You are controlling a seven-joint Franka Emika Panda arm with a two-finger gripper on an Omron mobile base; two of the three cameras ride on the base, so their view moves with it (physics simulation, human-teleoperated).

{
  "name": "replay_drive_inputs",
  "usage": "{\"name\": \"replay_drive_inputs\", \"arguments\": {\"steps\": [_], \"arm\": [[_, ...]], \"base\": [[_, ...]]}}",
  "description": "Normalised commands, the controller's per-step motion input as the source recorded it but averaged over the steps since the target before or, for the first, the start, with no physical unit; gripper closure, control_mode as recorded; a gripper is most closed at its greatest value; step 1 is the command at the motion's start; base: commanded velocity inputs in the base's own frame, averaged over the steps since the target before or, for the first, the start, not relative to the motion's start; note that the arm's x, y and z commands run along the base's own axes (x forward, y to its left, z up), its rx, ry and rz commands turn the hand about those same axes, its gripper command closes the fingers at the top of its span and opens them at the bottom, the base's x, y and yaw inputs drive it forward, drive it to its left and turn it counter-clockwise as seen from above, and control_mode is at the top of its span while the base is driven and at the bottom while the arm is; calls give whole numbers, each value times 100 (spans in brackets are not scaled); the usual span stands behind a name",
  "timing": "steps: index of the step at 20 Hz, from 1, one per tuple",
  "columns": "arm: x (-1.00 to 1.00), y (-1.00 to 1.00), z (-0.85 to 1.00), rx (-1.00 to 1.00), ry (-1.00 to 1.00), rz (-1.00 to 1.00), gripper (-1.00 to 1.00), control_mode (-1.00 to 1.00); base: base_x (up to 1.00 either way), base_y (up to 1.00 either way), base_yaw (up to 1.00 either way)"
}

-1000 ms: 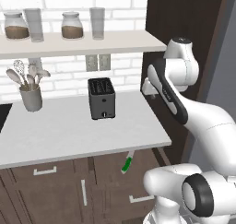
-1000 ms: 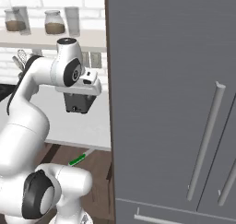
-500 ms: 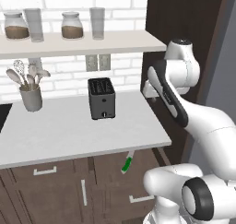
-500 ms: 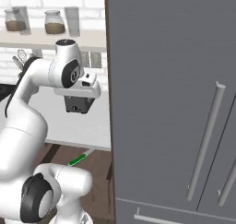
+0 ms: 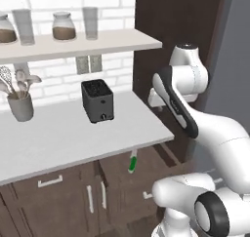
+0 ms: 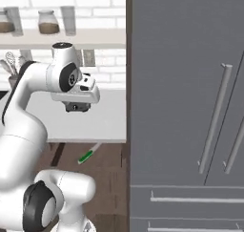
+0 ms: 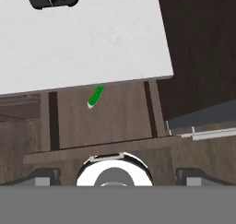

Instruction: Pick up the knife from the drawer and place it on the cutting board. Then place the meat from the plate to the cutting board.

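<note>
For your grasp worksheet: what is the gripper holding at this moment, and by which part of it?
Nothing is held. The gripper hangs open in front of the counter, while the knife lies in the open drawer below.

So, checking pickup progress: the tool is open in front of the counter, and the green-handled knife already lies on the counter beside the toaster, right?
Not quite. The knife lies in the open drawer below the counter edge, as the hand view shows. The tool is open, in front of the counter.
</note>
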Motion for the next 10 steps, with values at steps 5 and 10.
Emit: {"name": "replay_drive_inputs", "arguments": {"steps": [5, 10], "arm": [[0, 0, 0, 0, 0, 0, -100, 100], [0, 0, 0, 0, 0, 0, -100, 100]], "base": [[-25, 94, -64], [-64, 78, -59]]}}
